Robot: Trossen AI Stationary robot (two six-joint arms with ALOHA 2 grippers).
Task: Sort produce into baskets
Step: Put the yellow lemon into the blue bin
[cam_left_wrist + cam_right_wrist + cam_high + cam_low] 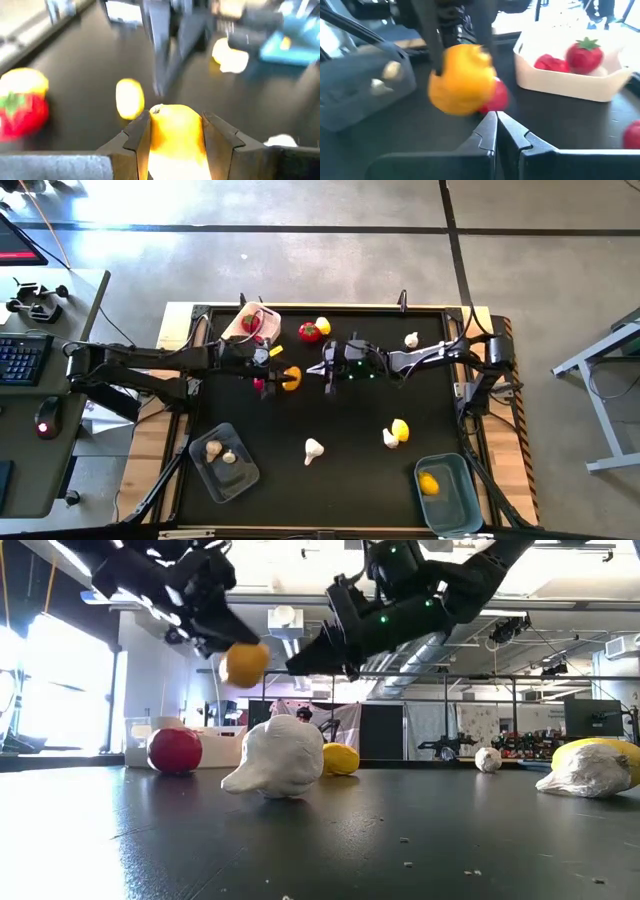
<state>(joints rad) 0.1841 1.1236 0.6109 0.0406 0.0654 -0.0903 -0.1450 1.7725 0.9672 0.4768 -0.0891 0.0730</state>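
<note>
Now my left gripper [175, 145] clamps an orange fruit [291, 379], held up off the table [350, 480] near its middle. Facing it, my right gripper [496, 131] hangs pinched shut, empty, just beside that fruit.

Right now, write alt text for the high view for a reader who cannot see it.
Above a black table, the left hand holds an orange fruit, facing the shut right hand. A white basket holds strawberries, a clear basket two garlic bulbs, a blue basket a lemon.
</note>
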